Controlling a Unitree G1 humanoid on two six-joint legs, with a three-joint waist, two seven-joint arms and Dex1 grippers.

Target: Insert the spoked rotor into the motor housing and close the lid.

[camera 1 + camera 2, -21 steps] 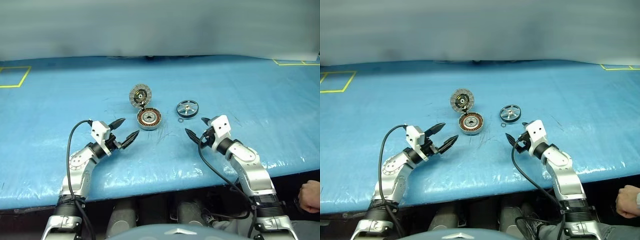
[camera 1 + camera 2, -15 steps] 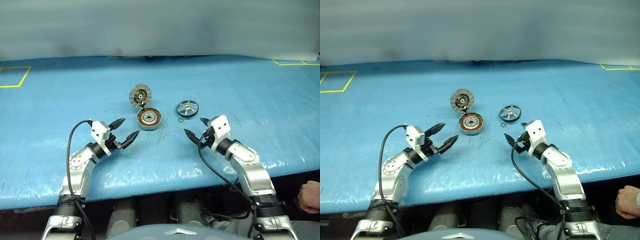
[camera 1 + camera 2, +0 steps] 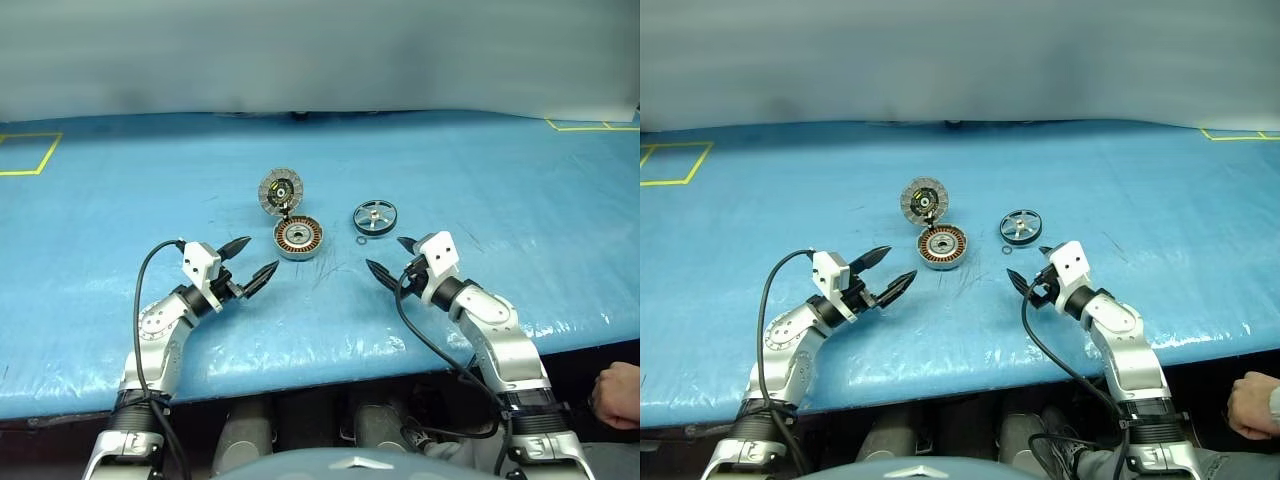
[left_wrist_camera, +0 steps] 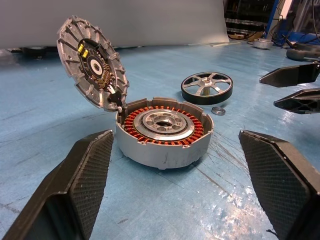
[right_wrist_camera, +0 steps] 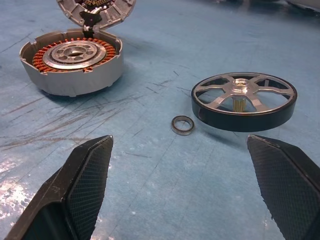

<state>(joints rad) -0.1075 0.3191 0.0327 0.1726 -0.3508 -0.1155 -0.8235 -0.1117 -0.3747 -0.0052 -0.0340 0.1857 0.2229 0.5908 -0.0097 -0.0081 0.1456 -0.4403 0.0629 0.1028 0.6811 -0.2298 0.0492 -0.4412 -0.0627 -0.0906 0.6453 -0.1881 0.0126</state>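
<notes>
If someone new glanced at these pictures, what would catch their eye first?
Probably the motor housing at the middle of the blue table, its copper windings bare and its lid tipped up behind it. To its right lies the spoked rotor beside a small ring, with the open left gripper and right gripper flanking them.

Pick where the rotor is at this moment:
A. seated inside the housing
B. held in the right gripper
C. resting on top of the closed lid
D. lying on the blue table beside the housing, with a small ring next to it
D: the rotor lies on the table apart from the open housing, with a small ring beside it, nothing gripping it.
</notes>
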